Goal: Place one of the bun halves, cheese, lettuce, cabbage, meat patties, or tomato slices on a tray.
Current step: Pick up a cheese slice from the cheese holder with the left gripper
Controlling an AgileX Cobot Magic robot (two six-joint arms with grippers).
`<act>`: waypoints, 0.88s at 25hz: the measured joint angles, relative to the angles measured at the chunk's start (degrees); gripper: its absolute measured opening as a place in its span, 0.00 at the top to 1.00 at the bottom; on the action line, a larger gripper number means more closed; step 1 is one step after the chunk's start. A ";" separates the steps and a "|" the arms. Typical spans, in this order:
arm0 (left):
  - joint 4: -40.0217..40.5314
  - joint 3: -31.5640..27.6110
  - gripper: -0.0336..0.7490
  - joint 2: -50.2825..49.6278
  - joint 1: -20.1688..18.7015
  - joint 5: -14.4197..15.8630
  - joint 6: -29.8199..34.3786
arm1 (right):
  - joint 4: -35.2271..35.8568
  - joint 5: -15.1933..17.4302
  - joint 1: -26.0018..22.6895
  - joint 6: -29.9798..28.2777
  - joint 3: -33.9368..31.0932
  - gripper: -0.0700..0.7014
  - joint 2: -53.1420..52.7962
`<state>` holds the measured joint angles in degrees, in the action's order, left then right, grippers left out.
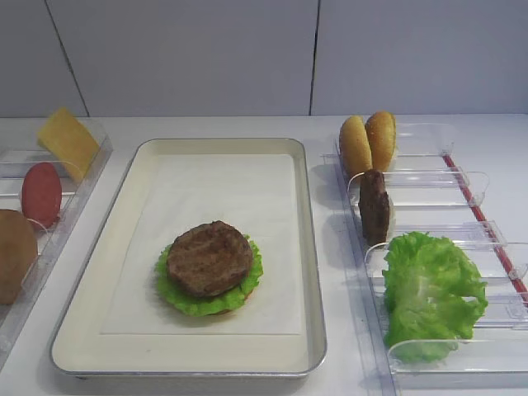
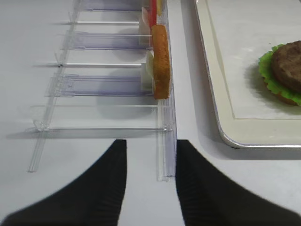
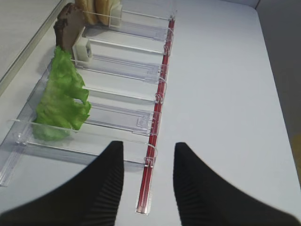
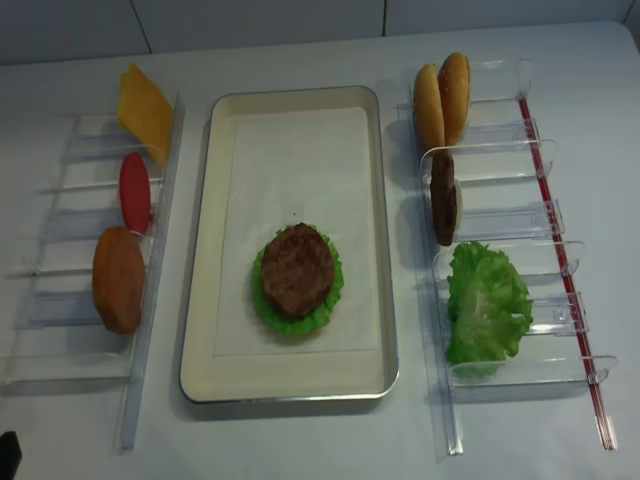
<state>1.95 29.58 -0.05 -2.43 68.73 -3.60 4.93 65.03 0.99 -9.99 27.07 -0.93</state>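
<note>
Well back from the stock, both end effectors are at the near edge of the worktop (image 1: 206, 124), each looking forward over its own holder. The left end effector (image 2: 149, 162) has its jaws well apart and grips nothing. The right end effector (image 3: 146, 162) is likewise spread and empty.

Ahead and to the right of the left end effector lies the tray (image 4: 195, 300), paper-lined. On it sits a partial stack: a patty (image 1: 209, 257) on a lettuce leaf (image 1: 247, 285), with an orange-tan edge below that looks like a bun half, though little of it shows. The stack sits toward the near end of the tray, which leaves it within reach of either arm.

Directly ahead of the left end effector, the left holder (image 2: 165, 113) keeps items on edge between dividers, presumably so the jaws can close across a thin piece. Nearest is a breaded patty (image 2: 161, 61); beyond it a tomato slice (image 4: 134, 192); farthest, the cheese (image 4: 146, 110), leaning at an angle.

Ahead and to the left of the right end effector, the right holder (image 3: 155, 101) carries loose lettuce (image 3: 61, 101) nearest, then an upright patty (image 3: 66, 26), then two bun halves (image 4: 443, 98).

Judgement: cheese or tomato would be the likely next layer, both on the left arm's side.
</note>
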 joint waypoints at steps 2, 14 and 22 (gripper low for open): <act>-0.24 1.87 0.65 -3.43 0.00 0.50 0.00 | 0.00 0.00 0.00 0.00 0.00 0.52 0.00; -1.46 19.61 0.53 -39.07 0.00 3.37 -1.28 | 0.00 0.00 0.00 0.00 0.00 0.52 0.00; -1.95 35.48 0.52 -64.38 0.00 1.89 1.81 | 0.00 0.00 0.00 0.00 0.00 0.52 0.00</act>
<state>0.00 65.07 -64.43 -2.43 70.62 -1.80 4.93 65.03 0.99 -9.99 27.07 -0.93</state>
